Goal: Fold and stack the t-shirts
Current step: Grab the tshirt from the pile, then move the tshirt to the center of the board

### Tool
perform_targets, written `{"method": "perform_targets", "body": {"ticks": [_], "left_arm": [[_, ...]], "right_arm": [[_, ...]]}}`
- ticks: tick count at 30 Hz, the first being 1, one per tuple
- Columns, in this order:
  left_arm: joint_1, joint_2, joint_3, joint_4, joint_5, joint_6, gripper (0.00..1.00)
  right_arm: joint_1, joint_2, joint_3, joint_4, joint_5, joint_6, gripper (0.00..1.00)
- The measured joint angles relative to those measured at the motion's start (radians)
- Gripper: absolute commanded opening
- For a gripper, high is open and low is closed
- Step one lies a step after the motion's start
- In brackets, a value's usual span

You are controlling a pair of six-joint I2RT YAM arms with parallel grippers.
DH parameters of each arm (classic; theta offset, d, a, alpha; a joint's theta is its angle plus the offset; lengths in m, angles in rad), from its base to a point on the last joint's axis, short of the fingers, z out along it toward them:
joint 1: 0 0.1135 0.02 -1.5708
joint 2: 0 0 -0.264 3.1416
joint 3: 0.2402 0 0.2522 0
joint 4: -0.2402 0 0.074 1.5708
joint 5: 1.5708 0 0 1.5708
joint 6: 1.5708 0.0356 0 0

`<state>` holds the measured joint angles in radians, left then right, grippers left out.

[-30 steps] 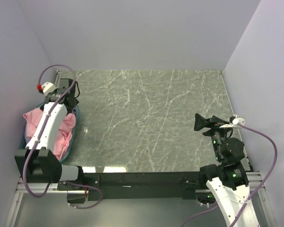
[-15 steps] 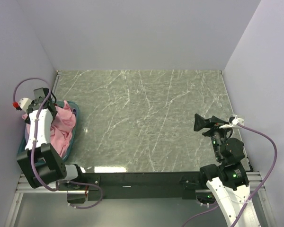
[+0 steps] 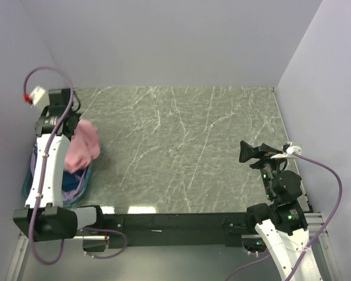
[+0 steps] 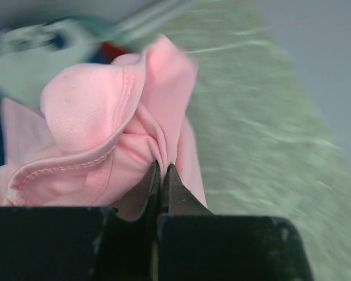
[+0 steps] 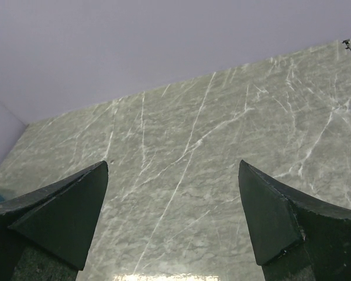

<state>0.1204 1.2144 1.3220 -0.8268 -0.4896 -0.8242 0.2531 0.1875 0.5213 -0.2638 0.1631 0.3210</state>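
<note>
Left hand (image 4: 162,167) is clamped on a fold of the pink t-shirt (image 4: 99,117), its fingers pressed together with cloth pinched between them. From overhead, the shirt hangs bunched from this hand over the teal basket (image 3: 28,188) at the left edge of the counter (image 3: 193,134). Other t-shirts (image 3: 70,180), bluish, lie inside the basket. Right hand (image 5: 172,170) is spread wide and holds nothing, raised over the counter's right side, well apart from the shirts.
</note>
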Motion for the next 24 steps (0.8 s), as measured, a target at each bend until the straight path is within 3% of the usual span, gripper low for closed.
{"method": "perform_targets", "body": {"ticks": [6,11,15,16,18,22,24], "left_arm": [[-0.31,-0.007,0.222,0.09,0.083,0.011,0.01],[-0.508,0.015,0.335,0.161,0.188,0.011,0.08],[-0.616,0.026,0.329,0.25,0.269,0.003,0.28],[-0.623,0.025,0.311,0.265,0.278,0.0,0.47],[-0.626,0.023,0.25,0.305,0.282,0.002,0.74],[-0.625,0.051,0.142,0.311,0.272,0.002,0.86],[-0.625,0.072,0.082,0.314,0.263,0.013,0.87]], "right_arm": [[0.0,0.049,0.015,-0.024,-0.008,0.003,0.98],[0.001,0.142,0.101,-0.077,-0.026,0.008,0.98],[0.002,0.214,0.173,-0.113,-0.058,0.02,0.98],[0.002,0.233,0.188,-0.121,-0.072,0.023,0.98],[0.002,0.269,0.208,-0.129,-0.109,0.026,0.98],[0.003,0.334,0.222,-0.149,-0.193,0.029,0.98],[0.003,0.382,0.231,-0.163,-0.244,0.031,0.98]]}}
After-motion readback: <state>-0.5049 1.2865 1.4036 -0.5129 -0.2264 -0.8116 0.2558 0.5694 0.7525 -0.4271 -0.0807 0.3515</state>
